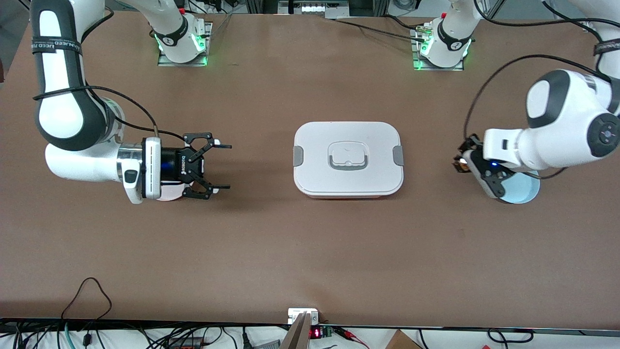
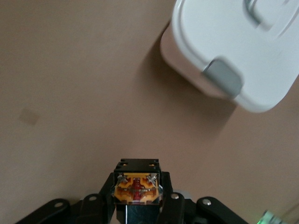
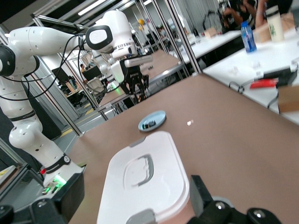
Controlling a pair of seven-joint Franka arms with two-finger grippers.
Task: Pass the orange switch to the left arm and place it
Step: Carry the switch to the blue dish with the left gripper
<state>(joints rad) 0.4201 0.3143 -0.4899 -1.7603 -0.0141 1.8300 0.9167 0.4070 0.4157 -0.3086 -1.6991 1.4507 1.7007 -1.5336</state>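
My left gripper point(image 1: 460, 162) is shut on the orange switch point(image 1: 463, 167) and holds it above the table between the box point(image 1: 348, 157) and a light blue plate. In the left wrist view the switch point(image 2: 136, 190) sits clamped between the black fingers of the left gripper point(image 2: 138, 185), its orange and red underside showing. The white lidded box point(image 2: 233, 42) lies ahead of it. My right gripper point(image 1: 220, 166) is open and empty, pointing at the box from the right arm's end. In the right wrist view the box point(image 3: 145, 186) lies before the right gripper point(image 3: 135, 203).
A light blue plate point(image 1: 525, 191) lies under the left arm; in the right wrist view this plate point(image 3: 158, 117) carries a small dark item point(image 3: 149, 124). A pale pink plate point(image 1: 169, 192) lies under the right gripper. Cables and a small device point(image 1: 302, 315) line the table's near edge.
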